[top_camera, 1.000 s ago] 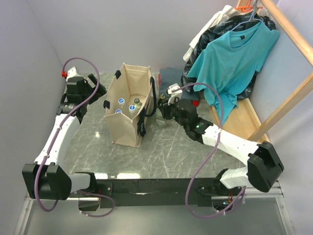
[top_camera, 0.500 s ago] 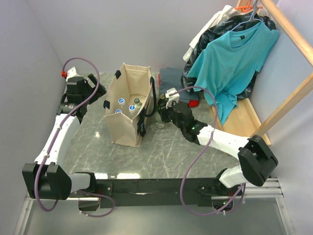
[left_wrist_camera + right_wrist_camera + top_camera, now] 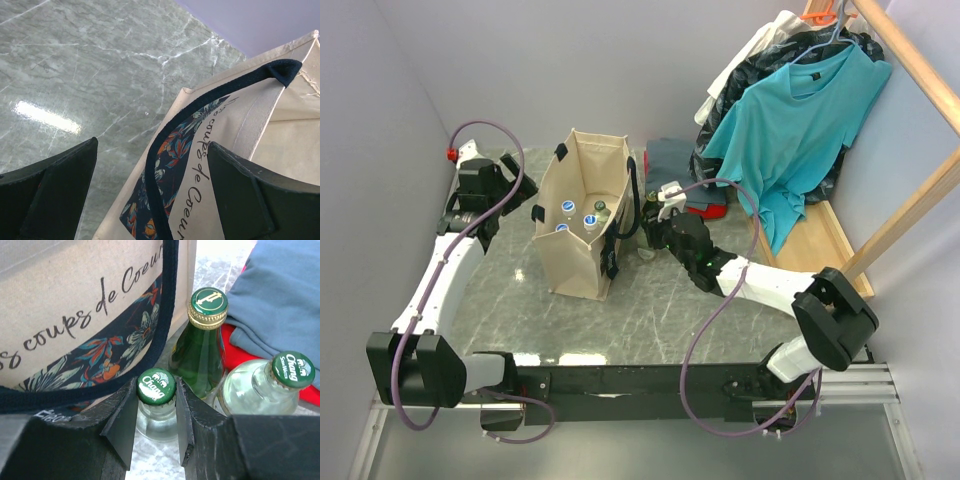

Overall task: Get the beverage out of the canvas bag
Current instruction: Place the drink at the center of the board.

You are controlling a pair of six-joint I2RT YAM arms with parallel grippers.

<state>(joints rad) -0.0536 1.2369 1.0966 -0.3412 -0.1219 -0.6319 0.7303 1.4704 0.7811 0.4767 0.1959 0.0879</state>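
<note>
1. Right wrist view: the clear bottle (image 3: 156,390) with a green cap sits between the fingers of the right gripper (image 3: 156,412), which pinches it just under the cap. It is upright and small, and the glass shows its contents as clear.
2. This bottle is outside the bag (image 3: 75,315), just beside the bag's printed side wall. Its base is hidden, so we cannot tell whether it rests on the table (image 3: 650,300).
3. We judge that the step in hand is setting the bottle down. The next move calls for lowering it until it stands, spreading the fingers and backing straight off without knocking its neighbours.
4. Those neighbours stand close: a green bottle (image 3: 200,350) right behind it and a second clear bottle (image 3: 260,390) to one side, both upright.
5. From above, the bag stands open and upright on the table, with several capped bottles (image 3: 582,215) inside, so we think more trips are needed.
6. The left gripper (image 3: 145,195) is spread wide on the bag's far side, empty and short of the black strap (image 3: 165,145).
7. Beyond the bottles lies a blue cloth (image 3: 280,295).
</note>
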